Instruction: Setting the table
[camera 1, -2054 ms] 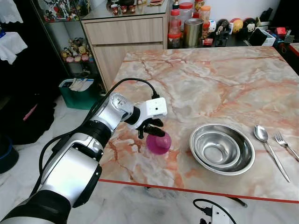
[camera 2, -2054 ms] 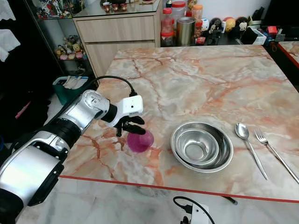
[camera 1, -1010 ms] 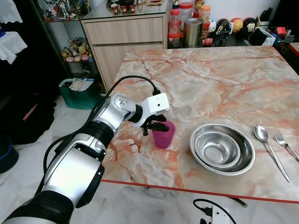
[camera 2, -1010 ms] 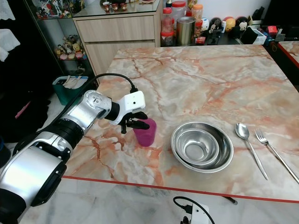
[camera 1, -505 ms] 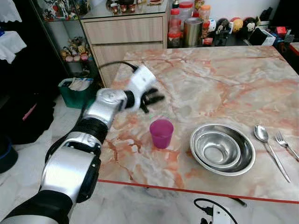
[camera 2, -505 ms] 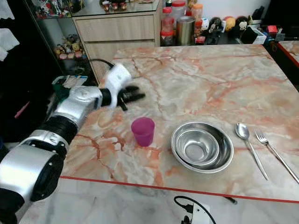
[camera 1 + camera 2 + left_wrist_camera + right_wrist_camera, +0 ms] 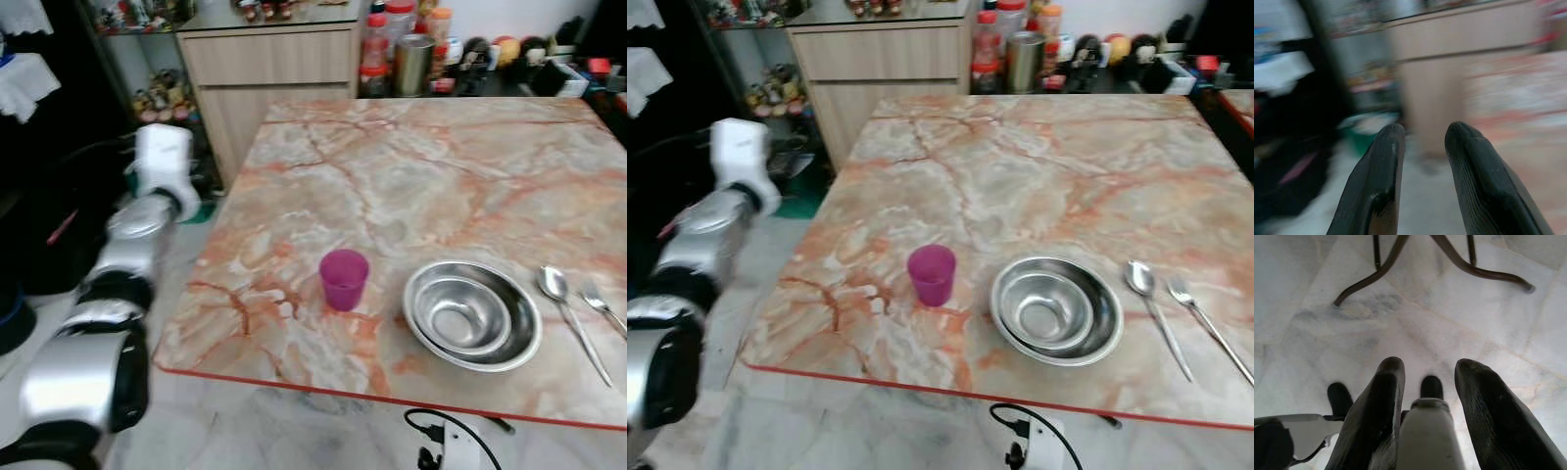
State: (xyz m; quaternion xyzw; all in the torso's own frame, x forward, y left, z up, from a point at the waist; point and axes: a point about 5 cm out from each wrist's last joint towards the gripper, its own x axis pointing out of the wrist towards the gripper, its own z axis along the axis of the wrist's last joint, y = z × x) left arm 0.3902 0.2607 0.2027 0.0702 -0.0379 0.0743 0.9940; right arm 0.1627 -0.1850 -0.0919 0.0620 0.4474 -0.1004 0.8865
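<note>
1. The robot's left arm is reaching out past the left edge of the table, well apart from everything on it; its white wrist housing is showing blurred in the head views.
2. The left gripper is holding nothing, its two black fingers standing apart with a gap between them, and a blurred wooden cabinet is sitting beyond them.
3. A magenta cup is standing upright and alone on the marble table, toward the near-left part of the top, touched by no gripper.
4. Just to the right of the cup, a steel bowl is sitting mouth up, seemingly with a second, smaller bowl nested inside it.
5. Right of the bowl, a spoon is lying with its bowl end pointing away from the robot, and a fork is lying beside it near the right edge of the table.
6. Jars and a metal tin are crowding a dark counter beyond the far end of the table.
7. The right gripper is hanging below the table over the pale tiled floor, its fingers spread and empty, with dark metal table legs curving across the tiles ahead.
</note>
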